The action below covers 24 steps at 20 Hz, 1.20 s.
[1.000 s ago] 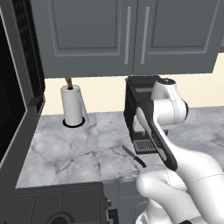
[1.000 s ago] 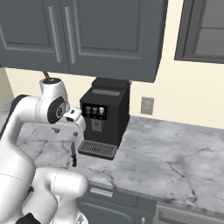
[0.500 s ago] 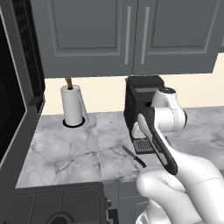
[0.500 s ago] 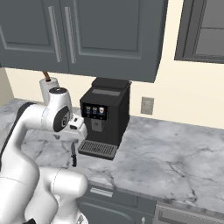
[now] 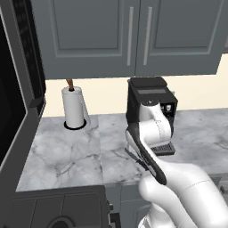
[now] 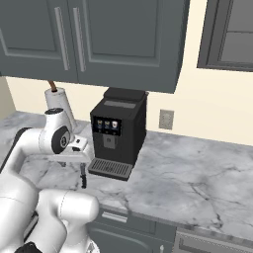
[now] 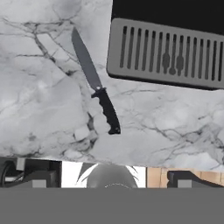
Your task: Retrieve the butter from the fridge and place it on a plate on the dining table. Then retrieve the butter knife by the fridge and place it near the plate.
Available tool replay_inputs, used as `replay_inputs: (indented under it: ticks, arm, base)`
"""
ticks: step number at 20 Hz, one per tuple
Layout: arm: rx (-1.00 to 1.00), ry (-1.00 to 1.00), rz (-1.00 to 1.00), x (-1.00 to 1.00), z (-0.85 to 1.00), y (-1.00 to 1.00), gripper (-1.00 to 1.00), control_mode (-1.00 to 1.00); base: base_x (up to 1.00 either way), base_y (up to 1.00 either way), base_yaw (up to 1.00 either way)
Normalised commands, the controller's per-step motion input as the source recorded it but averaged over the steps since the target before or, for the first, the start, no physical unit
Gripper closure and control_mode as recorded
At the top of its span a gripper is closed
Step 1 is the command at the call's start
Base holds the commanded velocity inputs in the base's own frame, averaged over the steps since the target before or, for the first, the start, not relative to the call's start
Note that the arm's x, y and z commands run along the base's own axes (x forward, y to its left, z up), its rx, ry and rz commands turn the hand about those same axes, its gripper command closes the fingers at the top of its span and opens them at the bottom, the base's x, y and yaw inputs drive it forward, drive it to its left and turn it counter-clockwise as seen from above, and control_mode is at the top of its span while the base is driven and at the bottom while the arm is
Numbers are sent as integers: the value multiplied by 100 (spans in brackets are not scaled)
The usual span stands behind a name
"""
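Going left to right in the left base view: the fridge [image 5: 18, 111] fills the far left edge with its dark door open, then a paper towel roll [image 5: 73, 108] stands upright on the marble counter [image 5: 67, 151], then the black coffee machine [image 5: 149, 100] sits against the wall under the grey cabinets [image 5: 129, 35], with its slotted drip tray [image 5: 164, 148] in front.

The butter knife [image 7: 95, 82] lies flat on the counter just beside the drip tray, not touching it, near the front edge. In the hand view the blade points up and away and the dark handle sits toward the bottom.

The hand [image 6: 79, 144] hangs above the knife with the fingers spread as wide as they go and nothing in them.

My guess on handling: the knife looks light and stiff, so weight is no issue. The trouble is it's thin and lying flat on smooth stone, so it could skid or spin when the fingers close. I'd take it across the handle, which looks thicker and grippier than the blade, with the fingers either side of its narrow width.

The counter is grey-veined white marble, hard and probably slick. Room-wise: cream wall, an outlet [image 6: 166, 119] right of the machine, a dark-framed window [image 6: 230, 34] at far right.
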Motion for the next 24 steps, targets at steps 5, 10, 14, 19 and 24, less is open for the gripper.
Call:
replay_inputs:
  ticks: [5,10,14,19,24]
  arm:
    - [0,0,5,24,-71,6,-100,-100]
    - [0,0,8,11,-26,0,-100,-100]
    - [0,-1,1,0,-30,-4,-100,-100]
    - [0,0,-2,13,-46,-8,-100,-100]
    - [0,0,-13,15,-49,-20,-100,-100]
  base:
    - [0,0,0]
    - [0,0,0]
    - [0,0,0]
    - [0,0,0]
    - [0,0,0]
